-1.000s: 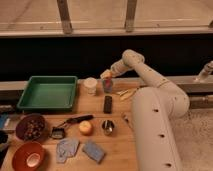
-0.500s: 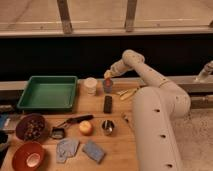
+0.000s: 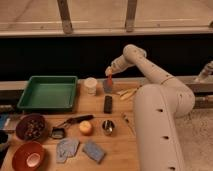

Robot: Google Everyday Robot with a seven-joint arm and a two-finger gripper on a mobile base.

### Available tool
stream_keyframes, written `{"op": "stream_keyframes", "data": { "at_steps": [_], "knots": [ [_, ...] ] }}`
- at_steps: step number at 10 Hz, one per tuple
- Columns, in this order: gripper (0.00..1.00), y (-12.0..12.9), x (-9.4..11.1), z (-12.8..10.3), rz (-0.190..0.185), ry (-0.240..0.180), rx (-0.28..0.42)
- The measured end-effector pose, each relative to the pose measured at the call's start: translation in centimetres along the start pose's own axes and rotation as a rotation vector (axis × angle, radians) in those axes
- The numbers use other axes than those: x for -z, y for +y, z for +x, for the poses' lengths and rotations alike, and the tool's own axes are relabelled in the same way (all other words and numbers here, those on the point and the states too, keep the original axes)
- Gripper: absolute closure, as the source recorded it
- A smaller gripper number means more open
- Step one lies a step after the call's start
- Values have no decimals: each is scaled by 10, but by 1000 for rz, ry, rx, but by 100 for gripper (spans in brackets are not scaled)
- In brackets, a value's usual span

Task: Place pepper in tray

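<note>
The green tray (image 3: 50, 79) sits at the back left of the wooden table and holds nothing. My gripper (image 3: 109, 74) hangs above the table's back edge, to the right of the tray and beside a white cup (image 3: 90, 85). It is shut on the slim red-orange pepper (image 3: 109, 76), which points downward from the fingers, its lower end still in a small grey cup (image 3: 107, 87). The pepper is not yet clear of the cup, well to the right of the tray.
A black block (image 3: 108, 104), an orange fruit (image 3: 86, 128), a small metal cup (image 3: 108, 127) and a black scoop (image 3: 70, 122) lie mid-table. A brown bowl (image 3: 31, 127), a red bowl (image 3: 28, 156) and two grey-blue cloths (image 3: 67, 148) sit at the front left. Yellowish sticks (image 3: 127, 93) lie near my arm.
</note>
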Motion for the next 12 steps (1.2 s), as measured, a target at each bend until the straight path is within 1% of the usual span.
{"op": "stream_keyframes", "data": {
  "at_steps": [2, 4, 5, 7, 8, 9, 10, 12],
  "knots": [
    [100, 12, 24, -11, 19, 19, 19],
    [100, 25, 41, -20, 34, 45, 49],
    [100, 39, 53, -27, 41, 64, 80],
    [100, 62, 70, -40, 38, 78, 137],
    [100, 74, 78, -46, 27, 81, 165],
    [100, 91, 82, -55, 7, 81, 199],
    [100, 104, 79, -60, -12, 84, 224],
    [100, 147, 63, -76, -80, 88, 295]
  ]
}}
